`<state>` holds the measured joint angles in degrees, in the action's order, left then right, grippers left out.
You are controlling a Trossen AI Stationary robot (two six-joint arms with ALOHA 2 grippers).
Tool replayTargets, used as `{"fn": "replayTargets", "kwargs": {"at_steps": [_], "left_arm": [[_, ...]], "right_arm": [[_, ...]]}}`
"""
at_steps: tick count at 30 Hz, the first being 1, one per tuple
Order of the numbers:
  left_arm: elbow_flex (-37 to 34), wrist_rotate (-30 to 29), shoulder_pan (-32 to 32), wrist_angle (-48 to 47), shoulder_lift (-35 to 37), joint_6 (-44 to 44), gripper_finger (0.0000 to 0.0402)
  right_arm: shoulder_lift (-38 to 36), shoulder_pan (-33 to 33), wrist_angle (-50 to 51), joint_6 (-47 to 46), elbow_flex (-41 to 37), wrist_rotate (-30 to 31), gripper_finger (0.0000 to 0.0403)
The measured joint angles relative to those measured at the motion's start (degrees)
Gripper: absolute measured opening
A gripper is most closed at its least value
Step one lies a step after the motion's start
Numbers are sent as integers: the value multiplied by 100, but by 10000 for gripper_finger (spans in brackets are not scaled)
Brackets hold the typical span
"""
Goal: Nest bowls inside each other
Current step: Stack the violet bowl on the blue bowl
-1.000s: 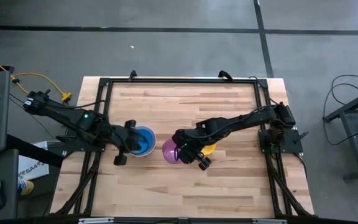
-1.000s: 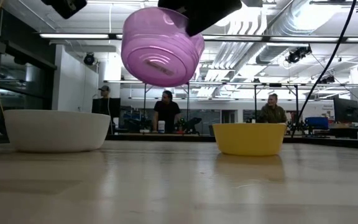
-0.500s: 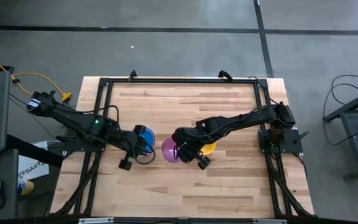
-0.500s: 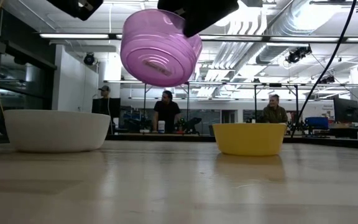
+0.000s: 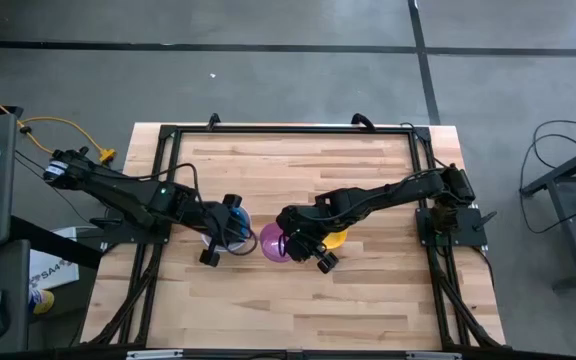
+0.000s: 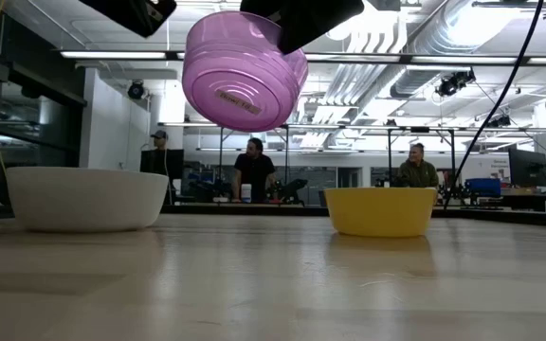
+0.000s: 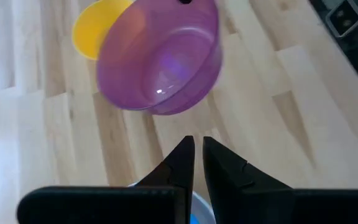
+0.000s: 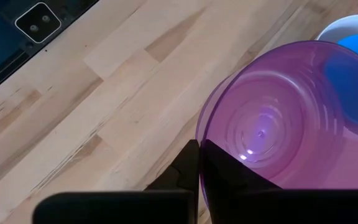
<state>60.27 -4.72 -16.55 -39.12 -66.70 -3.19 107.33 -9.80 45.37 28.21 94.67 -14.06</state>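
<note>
My right gripper (image 5: 290, 240) is shut on a purple bowl (image 6: 245, 71) and holds it in the air above mid-table. A yellow bowl (image 6: 380, 210) stands on its base to the right of it, partly under my right arm in the high view. A white bowl (image 6: 85, 199) stands on the table to the left, with a blue bowl (image 8: 356, 46) sitting inside it. My left gripper (image 7: 195, 158) hovers above those two bowls, its fingers nearly together with nothing between them, pointing toward the purple bowl (image 7: 160, 59). My right gripper pinches the purple bowl's rim (image 8: 205, 149), one finger outside the wall and one inside. The fingers slant down from the table's right side. The bowl is lifted clear and tilted, with its base (image 6: 233, 99) turned down and toward the near edge.
A black frame (image 5: 168, 135) runs around the wooden tabletop. Bare wood lies along the near and far parts of the table. People stand in the room beyond the far edge (image 6: 254, 170).
My left gripper has moved toward the table's right edge and a little down, from beside the white bowl to above it, and it has rolled about its own axis. The purple bowl stays held in the air.
</note>
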Motion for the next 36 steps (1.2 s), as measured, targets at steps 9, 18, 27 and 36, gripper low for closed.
{"fn": "replayTargets", "kwargs": {"at_steps": [9, 18, 27, 36], "left_arm": [[8, 211, 117, 376, -202, -569, 33], [7, 256, 118, 693, -407, -1463, 33], [-2, 197, 118, 782, -450, -1494, 51], [-2, 311, 117, 812, -450, -1435, 118]], "right_arm": [[0, 0, -23, -5, 0, -30, 4], [0, -33, -119, 8, 0, -240, 4], [0, -35, -115, 12, 0, -243, 4], [90, -69, 23, 117, -2, -83, 4]]}}
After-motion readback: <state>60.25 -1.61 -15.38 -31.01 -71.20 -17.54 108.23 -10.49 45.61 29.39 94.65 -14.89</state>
